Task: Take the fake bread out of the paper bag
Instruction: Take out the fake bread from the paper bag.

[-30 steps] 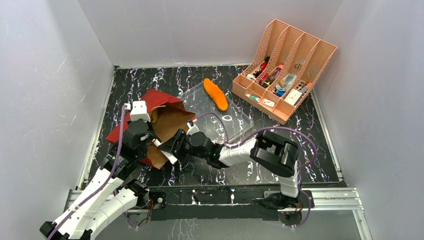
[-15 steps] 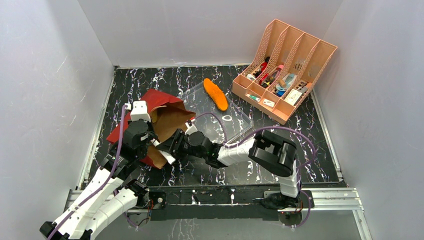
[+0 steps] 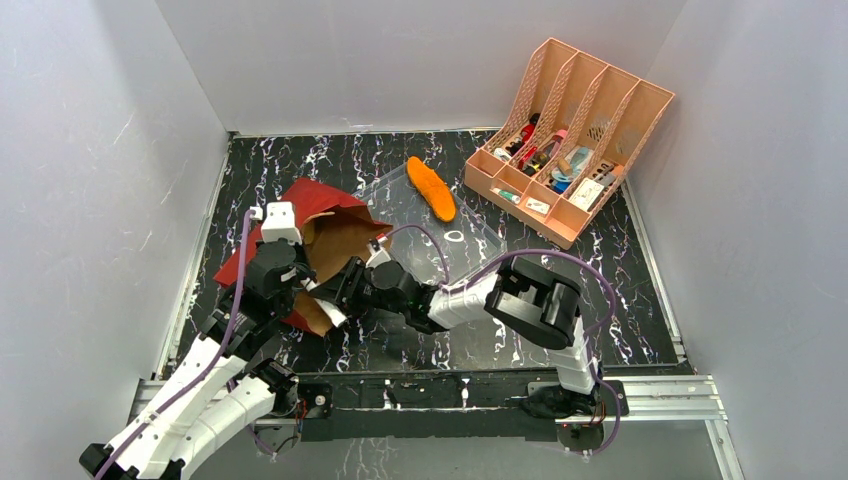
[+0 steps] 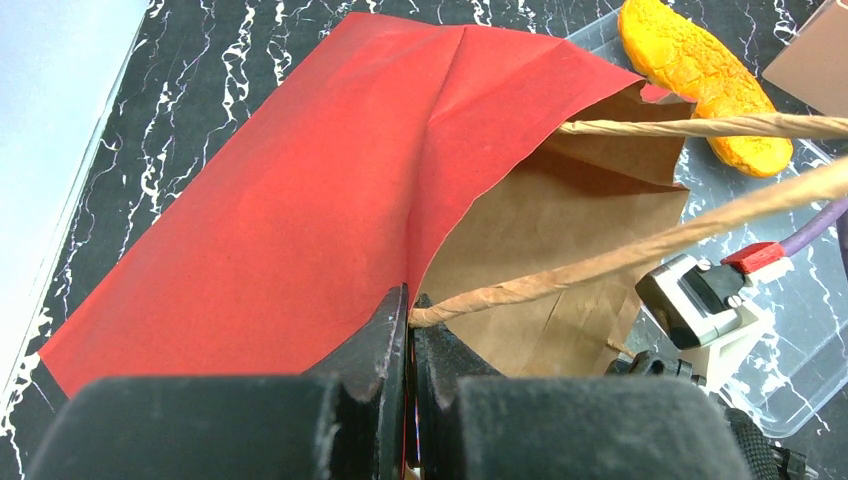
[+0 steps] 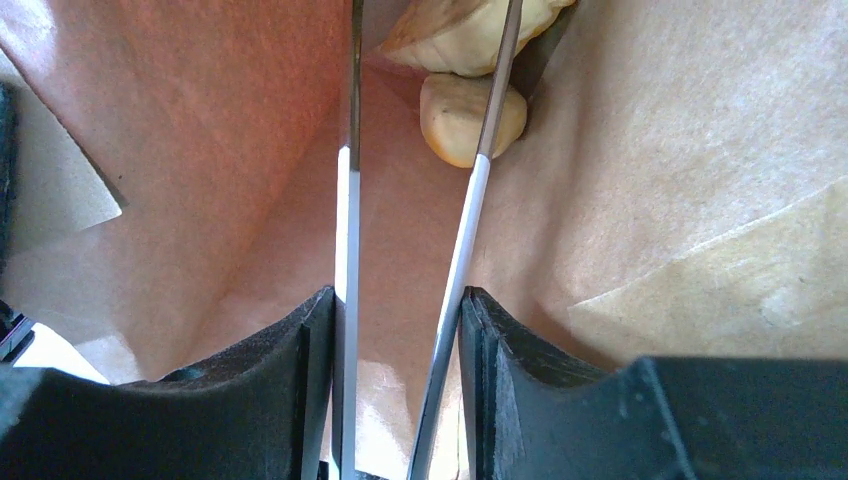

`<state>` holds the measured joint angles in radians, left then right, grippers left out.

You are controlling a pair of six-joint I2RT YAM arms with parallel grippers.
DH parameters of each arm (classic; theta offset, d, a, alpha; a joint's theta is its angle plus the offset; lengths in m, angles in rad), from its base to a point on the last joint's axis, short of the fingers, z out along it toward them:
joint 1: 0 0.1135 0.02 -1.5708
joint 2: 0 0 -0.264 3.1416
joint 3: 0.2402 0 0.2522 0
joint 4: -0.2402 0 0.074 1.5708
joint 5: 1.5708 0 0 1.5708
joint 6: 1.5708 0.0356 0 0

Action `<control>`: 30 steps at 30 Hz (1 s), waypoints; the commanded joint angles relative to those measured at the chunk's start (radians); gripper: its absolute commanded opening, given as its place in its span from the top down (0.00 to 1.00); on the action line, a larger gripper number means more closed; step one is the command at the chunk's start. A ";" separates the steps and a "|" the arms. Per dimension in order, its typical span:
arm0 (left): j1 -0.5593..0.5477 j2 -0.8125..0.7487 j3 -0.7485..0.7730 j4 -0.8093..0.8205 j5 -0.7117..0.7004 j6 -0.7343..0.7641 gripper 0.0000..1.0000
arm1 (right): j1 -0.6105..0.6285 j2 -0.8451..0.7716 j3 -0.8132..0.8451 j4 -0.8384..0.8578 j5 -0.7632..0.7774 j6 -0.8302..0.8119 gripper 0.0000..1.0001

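A: Where do things stand, starting closest in?

B: Bottom centre of the left wrist view, the left gripper (image 4: 410, 315) has its fingers pressed together on the rim of the paper bag (image 4: 300, 210), right where a twisted paper handle (image 4: 620, 262) is rooted. That pinch holds the mouth up and open.

A: And the other arm?

B: The right gripper (image 5: 410, 130) is inside the bag, with kraft paper on every side. Its fingers are spread, and nothing is pinched that I can make out. Just past them, at top centre of the right wrist view, lie two tan bread pieces (image 5: 470, 115), touching each other. The upper one sits between the fingertips, though I cannot tell whether they touch it.

A: So which step is this?

B: Reaching for a piece, I'd judge. One orange loaf (image 3: 431, 188) already lies out on the clear plastic tray (image 3: 480, 255), above centre in the top view — so the job looks partly done.

A: What does the next move need?

B: Probably easing a little deeper, centring one tan piece between the fingers, closing, then drawing it out without snagging the paper — with the left side holding the mouth open.
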<state>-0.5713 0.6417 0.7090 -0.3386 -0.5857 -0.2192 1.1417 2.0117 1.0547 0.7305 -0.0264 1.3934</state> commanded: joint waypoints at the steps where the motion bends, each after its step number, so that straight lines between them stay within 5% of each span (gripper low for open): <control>1: 0.002 -0.023 0.014 0.025 -0.007 0.000 1.00 | -0.007 -0.035 -0.004 0.118 -0.003 -0.016 1.00; 16: 0.001 -0.013 0.040 0.000 -0.078 -0.028 1.00 | 0.014 -0.184 -0.180 0.112 0.026 -0.065 1.00; 30: 0.001 -0.019 0.065 -0.025 -0.072 -0.038 1.00 | 0.037 -0.201 -0.181 0.068 0.013 -0.107 0.96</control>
<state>-0.5713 0.6354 0.7284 -0.3662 -0.6439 -0.2474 1.1668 1.8404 0.8334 0.7583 -0.0001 1.3283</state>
